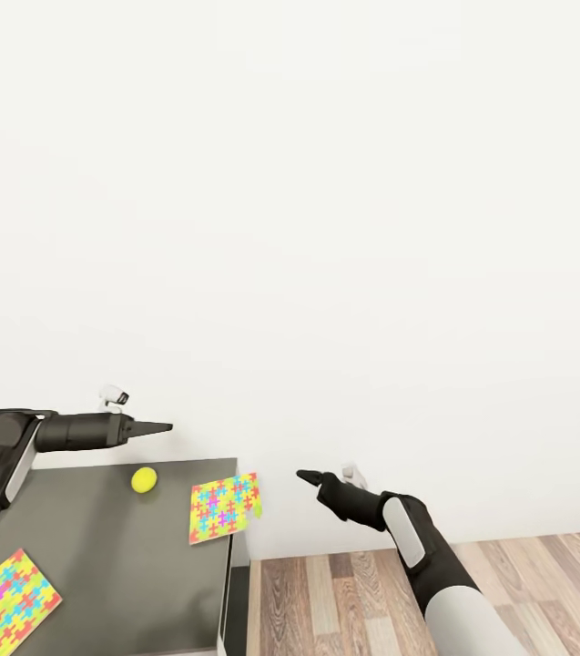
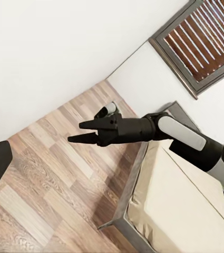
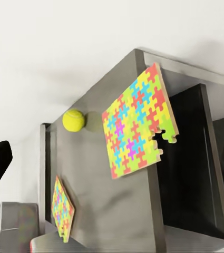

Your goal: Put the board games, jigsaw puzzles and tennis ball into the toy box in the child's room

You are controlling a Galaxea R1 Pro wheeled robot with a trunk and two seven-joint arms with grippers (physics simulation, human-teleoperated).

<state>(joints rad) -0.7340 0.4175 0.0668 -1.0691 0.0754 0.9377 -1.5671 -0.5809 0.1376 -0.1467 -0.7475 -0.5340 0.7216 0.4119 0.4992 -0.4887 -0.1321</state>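
A yellow-green tennis ball [image 1: 144,480] [image 3: 74,120] lies near the back of the dark grey table [image 1: 107,556]. One multicolour jigsaw puzzle [image 1: 224,507] [image 3: 138,124] overhangs the table's right edge. A second puzzle [image 1: 3,601] [image 3: 62,207] lies at the front left. My left gripper [image 1: 157,427] hovers open above the table's back edge, behind the ball. Out over the floor, right of the table, my right gripper [image 1: 303,476] [image 2: 76,132] is open and empty, pointing at the overhanging puzzle. The bed [image 2: 180,211] has a bare cream top. Board games are out of view. A blurred grey shape [image 3: 14,226] past the second puzzle could be the toy box; I cannot tell.
A plain white wall [image 1: 326,228] rises right behind the table. Wood-plank floor [image 1: 508,583] spreads to the table's right. A window with brown slatted blinds [image 2: 206,37] is set in the wall by the bed.
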